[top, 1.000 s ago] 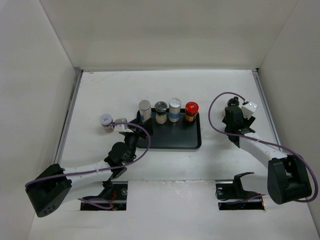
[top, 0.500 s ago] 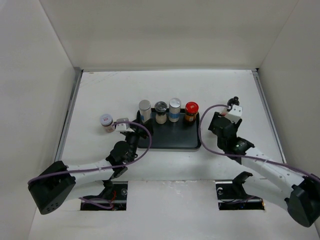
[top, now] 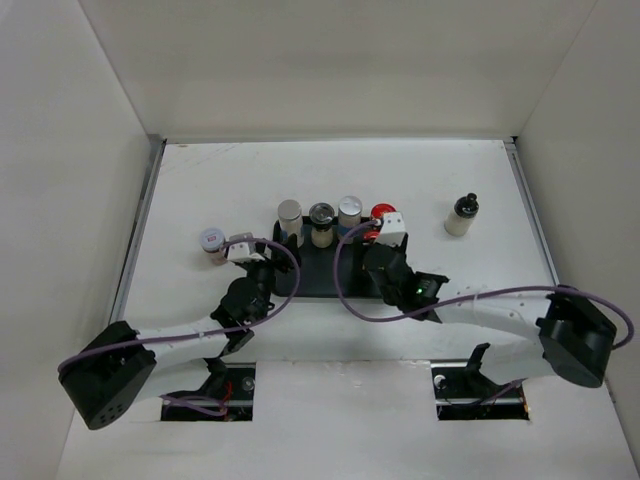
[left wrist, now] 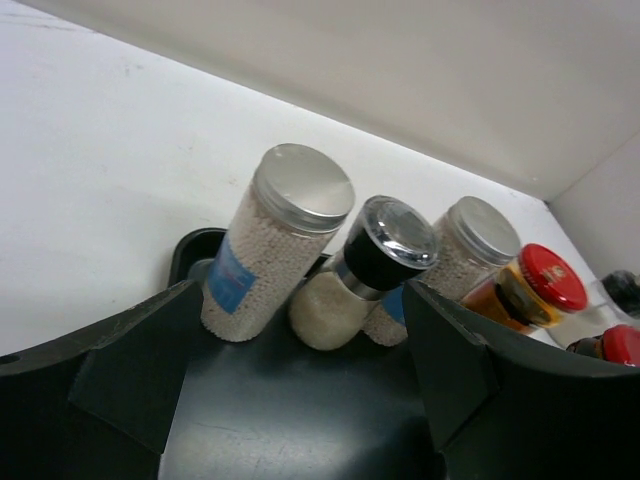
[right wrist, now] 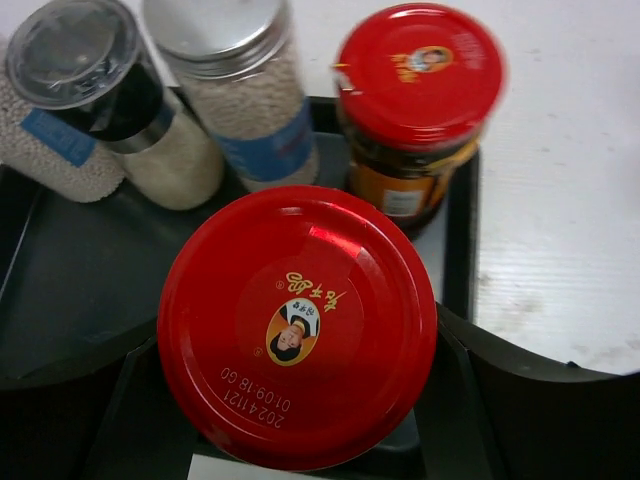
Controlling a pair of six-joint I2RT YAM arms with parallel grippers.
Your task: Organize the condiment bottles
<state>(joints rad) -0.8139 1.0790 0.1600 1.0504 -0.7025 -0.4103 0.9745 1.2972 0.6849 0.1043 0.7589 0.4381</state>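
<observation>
Four condiment bottles stand in a row at the back of the black tray (top: 335,288): a silver-capped jar (top: 289,212), a black-capped jar (top: 322,214), a second silver-capped jar (top: 350,207) and a red-capped jar (top: 380,212). My right gripper (top: 388,262) is shut on another red-capped jar (right wrist: 297,325), over the tray's right front, just in front of the red-capped jar (right wrist: 420,90) in the row. My left gripper (left wrist: 300,400) is open and empty over the tray's left front (top: 270,268). A pale-capped jar (top: 211,241) stands left of the tray. A small black-capped bottle (top: 462,215) stands right of it.
White walls close the table on the left, back and right. The left wrist view shows the row of jars (left wrist: 285,235) just ahead of the open fingers (left wrist: 130,370), and the tray's rim (left wrist: 190,245). Purple cables loop over both arms.
My right arm has swung left from beside the black-capped bottle to over the tray's right front. The left arm has barely moved.
</observation>
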